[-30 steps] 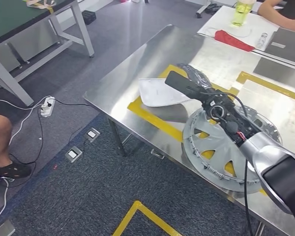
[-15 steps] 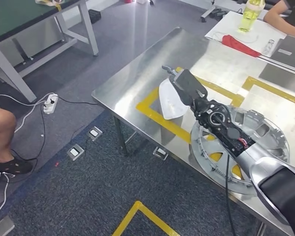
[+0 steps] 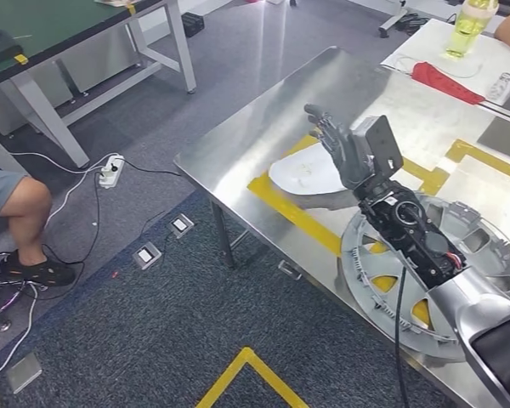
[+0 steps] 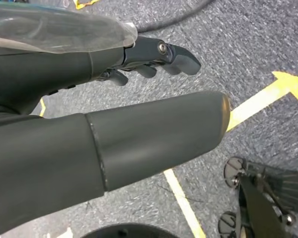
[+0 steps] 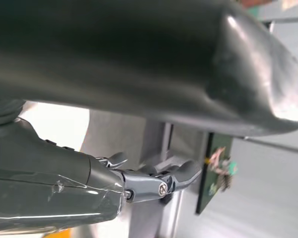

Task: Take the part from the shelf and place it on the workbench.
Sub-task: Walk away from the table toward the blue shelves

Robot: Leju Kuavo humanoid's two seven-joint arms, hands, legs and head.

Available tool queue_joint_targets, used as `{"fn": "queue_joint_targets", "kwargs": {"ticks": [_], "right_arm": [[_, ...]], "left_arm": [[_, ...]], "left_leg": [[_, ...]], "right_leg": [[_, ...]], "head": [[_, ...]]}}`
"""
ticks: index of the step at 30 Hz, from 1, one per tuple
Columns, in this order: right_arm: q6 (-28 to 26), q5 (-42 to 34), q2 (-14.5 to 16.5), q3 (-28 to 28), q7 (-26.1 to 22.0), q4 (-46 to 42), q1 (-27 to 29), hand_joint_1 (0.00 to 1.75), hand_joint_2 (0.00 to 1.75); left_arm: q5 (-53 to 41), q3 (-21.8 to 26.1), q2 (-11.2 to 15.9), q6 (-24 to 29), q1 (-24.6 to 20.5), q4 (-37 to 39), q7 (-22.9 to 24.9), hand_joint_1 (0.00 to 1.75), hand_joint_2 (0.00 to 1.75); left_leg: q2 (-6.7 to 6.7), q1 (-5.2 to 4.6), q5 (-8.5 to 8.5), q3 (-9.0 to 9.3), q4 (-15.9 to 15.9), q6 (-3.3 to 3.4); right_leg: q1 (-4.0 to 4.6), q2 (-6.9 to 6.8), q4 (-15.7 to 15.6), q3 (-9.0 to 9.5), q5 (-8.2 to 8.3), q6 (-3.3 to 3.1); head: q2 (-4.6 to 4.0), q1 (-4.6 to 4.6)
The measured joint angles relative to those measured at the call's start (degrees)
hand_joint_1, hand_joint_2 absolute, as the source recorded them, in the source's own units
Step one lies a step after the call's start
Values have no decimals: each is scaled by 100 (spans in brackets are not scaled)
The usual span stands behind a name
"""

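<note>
The part, a flat white panel (image 3: 307,174), lies on the steel workbench (image 3: 285,102) inside a yellow tape outline, near the bench's front corner. My right hand (image 3: 339,144) hovers just above the panel's far side, fingers spread and empty, clear of the panel. In the right wrist view its dark fingers (image 5: 159,182) stretch out with nothing between them and the thumb. My left hand (image 4: 113,124) hangs over the grey carpet, its fingers (image 4: 162,54) extended, holding nothing.
A silver hubcap (image 3: 384,255) lies on the workbench under my right forearm. A seated person's leg (image 3: 21,212) and a power strip (image 3: 111,170) with cables are on the left. A green-topped table (image 3: 59,34) stands behind; a bottle (image 3: 468,21) and red cloth (image 3: 444,82) sit further back.
My right hand has let go of the white panel, lifted and spread its fingers; the panel now lies flat on the bench. The camera view has also shifted.
</note>
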Motion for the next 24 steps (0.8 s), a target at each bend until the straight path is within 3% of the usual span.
{"fn": "queue_joint_targets", "kwargs": {"ticks": [3, 4, 5, 6, 8, 10, 14, 16, 18, 19, 20, 21, 24], "right_arm": [[488, -242, 80, -11, -159, -131, 106, 0, 0], [688, -326, 151, 14, -251, -177, 164, 0, 0], [816, -375, 231, 50, -334, -225, 221, 0, 0], [838, -382, 314, 96, -394, -272, 267, 0, 0], [839, -434, 456, 184, -476, -364, 312, 0, 0], [1045, -534, 571, 271, -569, -441, 325, 0, 0], [1690, -423, 991, 625, -828, -546, 443, 0, 0], [1796, -358, 1246, 850, -906, -574, 521, 0, 0], [1804, -348, 1407, 1025, -944, -579, 584, 0, 0], [1804, -350, 1456, 1087, -955, -580, 611, 0, 0], [1805, -352, 1492, 1133, -965, -579, 629, 0, 0], [1808, -354, 1521, 1169, -973, -579, 637, 0, 0], [1820, -366, 1604, 1256, -985, -582, 629, 0, 0]], "left_arm": [[-22, 0, -4, 0, -23, 1, 0, 0, 0], [-30, 0, -5, -1, -21, 1, 1, 0, 0], [-35, 0, -6, -3, -18, 1, 1, 0, 0], [-37, 0, -7, -5, -18, 1, 2, 0, 0], [-39, 0, -2, -7, -37, 1, 2, 0, 0], [-42, 0, 4, -7, -62, 1, 3, 0, 0], [-35, 0, -1, 21, -47, 1, 8, 0, 0], [-33, 0, -10, 39, -58, 1, 9, 0, 0], [-33, 0, -15, 45, -79, 1, 9, 0, 0], [-33, 0, -16, 46, -83, 1, 9, 0, 0], [-33, 0, -17, 47, -76, 1, 9, 0, 0], [-32, 0, -20, 47, -64, 1, 9, 0, 0], [-31, 0, -34, 47, -39, 1, 9, 0, 0]], "left_leg": [[138, 15, -528, -533, 1129, -80], [151, 18, -591, -657, 1380, -90], [160, 19, -542, -672, 1400, -90], [168, 18, -397, -571, 1185, -77], [235, -6, -25, -157, 334, -9], [289, -45, 158, 111, -236, 64], [235, -30, 196, 171, -372, 147], [211, 2, 221, 206, -421, 198], [152, 0, 221, 210, -423, 223], [111, 0, 219, 212, -421, 226], [68, 0, 216, 216, -416, 225], [27, 0, 212, 221, -407, 219], [-76, -10, 174, 216, -344, 165]], "right_leg": [[5, -101, -5, 0, -3, -41], [9, -130, -5, 0, -7, -47], [12, -151, -5, 2, -10, -50], [15, -170, -5, 5, -13, -52], [27, -205, -5, 17, -21, -42], [55, -252, -6, 29, -37, -12], [78, -272, 9, 44, -98, 85], [74, -198, 447, -132, -379, 114], [70, -140, 1290, -495, -772, 130], [67, -129, 1619, -647, -873, 138], [63, -122, 1744, -712, -860, 142], [58, -115, 1627, -671, -731, 139], [35, 5, 457, -171, -144, 101]], "head": [[0, -101], [0, -107], [0, -111], [0, -119], [0, -140], [0, -138], [0, -85], [0, -57], [0, -32], [0, -18], [0, 0], [0, 24], [0, 86]]}}
